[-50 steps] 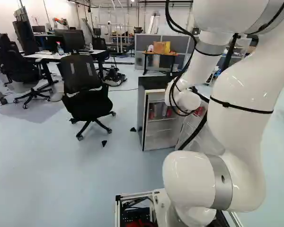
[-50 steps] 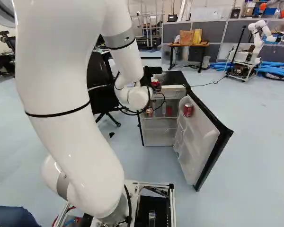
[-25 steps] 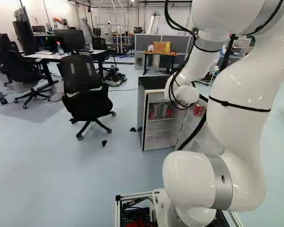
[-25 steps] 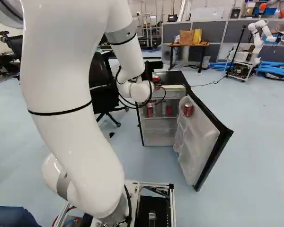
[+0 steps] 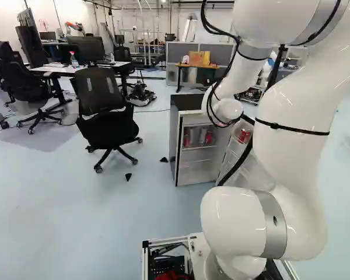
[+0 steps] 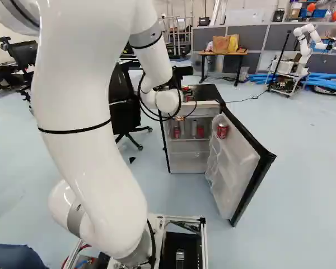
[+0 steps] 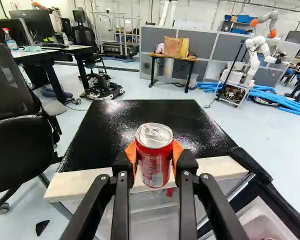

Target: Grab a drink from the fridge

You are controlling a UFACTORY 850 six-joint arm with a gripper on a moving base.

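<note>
arm [image 6: 73,84] has risen slightly, red can [image 7: 154,162] with it: jaws clamp it upright by both sides, likely for a steady carry clear of the open fridge [image 7: 100,145].

Got a fridge [image 6: 208,91] ahead of the base, with its door [image 6: 243,182] open on the right, plus cans [image 6: 200,131] on a shelf inside and another can [image 6: 222,130] in the door. Seeing a held can [image 7: 154,162] between the gripper's [image 6: 186,93] fingers, by the top's front edge. Left of the fridge, a chair [image 5: 105,123], then behind that a desk [image 5: 55,69] with monitors [image 5: 88,49] on it. Way back, bags [image 6: 220,45] on a table [image 6: 241,53] before a partition [image 6: 256,38], and another robot [image 6: 306,47] to its right.
</note>
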